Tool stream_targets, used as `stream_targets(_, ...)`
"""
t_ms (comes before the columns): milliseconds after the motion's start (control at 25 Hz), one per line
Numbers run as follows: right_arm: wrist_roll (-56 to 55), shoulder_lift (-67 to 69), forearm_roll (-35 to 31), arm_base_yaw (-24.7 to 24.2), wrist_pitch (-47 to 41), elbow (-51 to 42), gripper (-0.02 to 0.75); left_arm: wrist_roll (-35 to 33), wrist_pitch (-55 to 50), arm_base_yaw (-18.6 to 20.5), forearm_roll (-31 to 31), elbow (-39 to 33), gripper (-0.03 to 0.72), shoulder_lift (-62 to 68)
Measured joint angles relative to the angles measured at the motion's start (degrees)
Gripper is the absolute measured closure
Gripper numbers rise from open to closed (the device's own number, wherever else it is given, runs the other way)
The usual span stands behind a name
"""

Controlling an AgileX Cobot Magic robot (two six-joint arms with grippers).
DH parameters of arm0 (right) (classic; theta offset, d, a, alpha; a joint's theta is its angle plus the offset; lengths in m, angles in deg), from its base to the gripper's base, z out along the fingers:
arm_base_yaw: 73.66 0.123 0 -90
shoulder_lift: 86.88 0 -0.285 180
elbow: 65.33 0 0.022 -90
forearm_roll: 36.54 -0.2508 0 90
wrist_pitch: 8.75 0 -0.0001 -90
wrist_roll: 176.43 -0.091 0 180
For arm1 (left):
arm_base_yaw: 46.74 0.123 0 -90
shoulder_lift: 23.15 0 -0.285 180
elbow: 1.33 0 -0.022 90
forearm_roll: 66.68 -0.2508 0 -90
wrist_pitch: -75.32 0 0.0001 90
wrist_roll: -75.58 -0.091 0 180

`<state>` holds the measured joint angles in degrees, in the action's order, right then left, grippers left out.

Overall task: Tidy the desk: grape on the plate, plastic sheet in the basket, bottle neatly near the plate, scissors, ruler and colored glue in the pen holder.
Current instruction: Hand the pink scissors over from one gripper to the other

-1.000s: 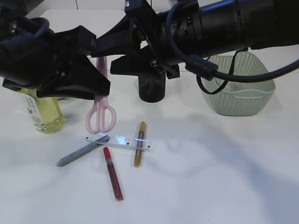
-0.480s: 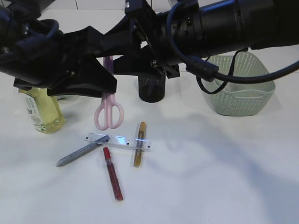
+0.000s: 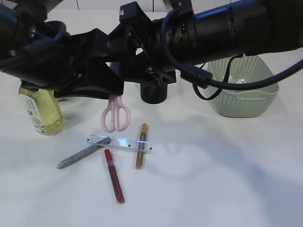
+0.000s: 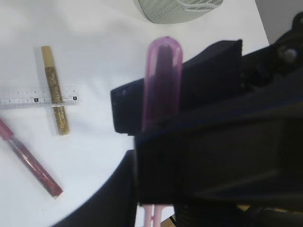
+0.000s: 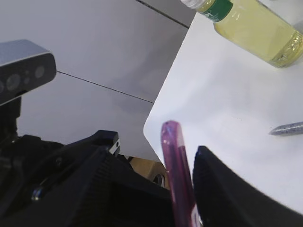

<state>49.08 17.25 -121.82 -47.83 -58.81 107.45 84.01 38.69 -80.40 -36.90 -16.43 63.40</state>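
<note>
The pink scissors (image 3: 116, 116) hang above the table, handles down, purple blade cover up. My left gripper (image 3: 112, 79) is shut on the cover, whose tip (image 4: 163, 80) sticks out past its fingers. My right gripper (image 3: 125, 53) is open around the same cover (image 5: 176, 165), with a gap to one finger (image 5: 222, 184). The clear ruler (image 3: 120, 143) lies across the gold glue (image 3: 141, 145), beside the silver glue (image 3: 83, 152) and red glue (image 3: 114, 176). The black pen holder (image 3: 154, 92) stands behind them. The yellow bottle (image 3: 42, 111) stands at the left. Grape and plastic sheet are out of view.
A pale green basket (image 3: 244, 94) stands at the back right. Both black arms crowd the space above the pen holder and bottle. The table's far edge (image 5: 156, 113) shows in the right wrist view.
My left gripper has carried the scissors to the right, towards the pen holder. My right gripper has shifted left and now sits around the blade cover.
</note>
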Motion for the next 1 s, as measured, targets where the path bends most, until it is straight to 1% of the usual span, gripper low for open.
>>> stream_targets(520,0.9,0.0,0.0,0.1,0.6,0.1,0.302,-0.8,0.0,0.0,0.5,0.1,0.545,0.6)
stream_targets(600,0.9,0.0,0.0,0.2,0.8,0.1,0.318,-0.8,0.0,0.0,0.5,0.2,0.545,0.6)
stream_targets(1000,2.3,0.2,-0.2,0.2,2.5,0.1,0.463,-0.8,0.1,0.0,0.7,0.5,0.545,0.6)
